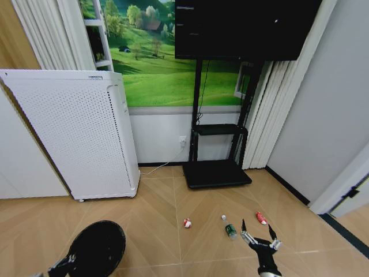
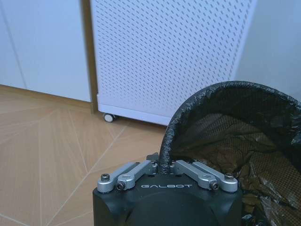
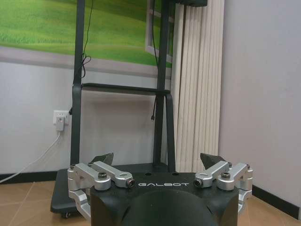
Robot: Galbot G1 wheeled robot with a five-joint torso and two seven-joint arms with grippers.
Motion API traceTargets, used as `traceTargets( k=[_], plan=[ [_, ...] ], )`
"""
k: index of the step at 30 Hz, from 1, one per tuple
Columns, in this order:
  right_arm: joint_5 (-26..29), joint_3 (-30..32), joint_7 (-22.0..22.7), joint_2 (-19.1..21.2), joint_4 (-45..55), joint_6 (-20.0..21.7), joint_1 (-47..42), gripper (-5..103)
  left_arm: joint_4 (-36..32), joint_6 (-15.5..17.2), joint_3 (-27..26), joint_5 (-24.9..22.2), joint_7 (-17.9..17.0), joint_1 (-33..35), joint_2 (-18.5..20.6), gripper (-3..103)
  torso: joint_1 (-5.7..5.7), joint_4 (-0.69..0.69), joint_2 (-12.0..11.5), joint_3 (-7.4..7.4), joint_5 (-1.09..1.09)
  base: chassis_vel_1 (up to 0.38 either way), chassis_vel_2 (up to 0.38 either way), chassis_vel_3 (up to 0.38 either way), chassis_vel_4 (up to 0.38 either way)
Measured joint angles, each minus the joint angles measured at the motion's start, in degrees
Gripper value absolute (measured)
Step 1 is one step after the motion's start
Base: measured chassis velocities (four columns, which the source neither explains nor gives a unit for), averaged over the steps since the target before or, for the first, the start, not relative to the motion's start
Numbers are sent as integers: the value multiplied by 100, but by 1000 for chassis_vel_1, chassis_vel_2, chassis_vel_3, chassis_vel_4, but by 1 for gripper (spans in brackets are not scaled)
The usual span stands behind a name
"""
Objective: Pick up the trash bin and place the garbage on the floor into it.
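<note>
Far left, the tall white perforated appliance [image 1: 81, 133] stands against the wall on small wheels, and near it, low at the left, is the trash bin [image 1: 97, 249] — round, black mesh, lined with a dark bag, its mouth facing up toward the head camera. The left gripper [image 1: 62, 265] is at the bin's near-left edge. In the left wrist view that gripper [image 2: 164, 170] has its fingers pinched together on the bin's rim [image 2: 165, 146], the mesh wall rising between them, so the bin is in its grasp. Whether the bin's base is on the floor [image 1: 150, 213] or lifted, I cannot tell.

Moving right across the chevron planks, three bits of garbage lie in a loose row, all apart from each other and well right of the bin. First the white-and-red piece [image 1: 187, 223], then the green piece [image 1: 229, 228] with its pale end pointing away — then the red piece [image 1: 261, 217], farthest right.

Just near of the green and red pieces is the right gripper [image 1: 259, 236], its two dark fingers spread wide in a V, nothing between them. The right wrist view agrees: right gripper [image 3: 160, 162] fingertips far apart, empty, facing the black TV stand [image 3: 117, 141] and the white wall. That stand [image 1: 216, 167] sits far centre beneath the dark screen [image 1: 245, 26].
</note>
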State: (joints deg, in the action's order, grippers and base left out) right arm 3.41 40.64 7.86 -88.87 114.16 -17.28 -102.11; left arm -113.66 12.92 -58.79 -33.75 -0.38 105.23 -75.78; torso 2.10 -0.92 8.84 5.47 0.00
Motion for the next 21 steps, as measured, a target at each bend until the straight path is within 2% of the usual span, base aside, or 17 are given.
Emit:
traceTargets(
  k=[1, 2, 3, 4, 6, 7, 12, 21],
  plan=[
    [-51, -3, 0, 5, -46, -37, 12, 100, -73, -16, -28, -174, -75, 32, -49, 4, 0, 0, 0, 0, 1, 0, 0, 0, 0],
    [-139, -10, -21, 15, -123, -95, 36, 100, -219, 14, -76, -713, -260, 92, -126, 4, 0, 1, 0, 0, 0, 0, 0, 0, 0],
    [-176, -14, -50, 19, -153, -119, 49, 100, -285, 62, -105, -1013, -369, 114, -148, 4, 0, 0, 0, 0, 0, 0, 0, 0, 0],
    [-176, -14, -50, 19, -153, -119, 49, 100, -285, 62, -105, -1013, -369, 114, -148, 4, 0, 0, 0, 0, 0, 0, 0, 0, 0],
    [-242, -40, -260, 36, -213, -156, 72, 100, -428, 195, -178, -1769, -839, 137, -166, 4, 0, 0, 1, 0, 1, 0, 0, 0, 0],
    [-264, -62, -305, 43, -234, -183, 79, 100, -451, 220, -200, -1922, -963, 143, -165, 4, 0, 0, 0, 0, 0, 0, 0, 0, 0],
    [-289, -204, -359, 41, -306, -229, 128, 100, -542, 240, -263, -2092, -1107, 224, -221, 4, 0, 0, 1, 0, 1, 0, 0, 0, 0],
    [-205, -273, -356, 226, -453, -228, 347, 100, -611, 229, -173, -1966, -989, 341, -410, 4, 1, 1, 0, 1, 0, 90, 83, -76, -96]
  ],
)
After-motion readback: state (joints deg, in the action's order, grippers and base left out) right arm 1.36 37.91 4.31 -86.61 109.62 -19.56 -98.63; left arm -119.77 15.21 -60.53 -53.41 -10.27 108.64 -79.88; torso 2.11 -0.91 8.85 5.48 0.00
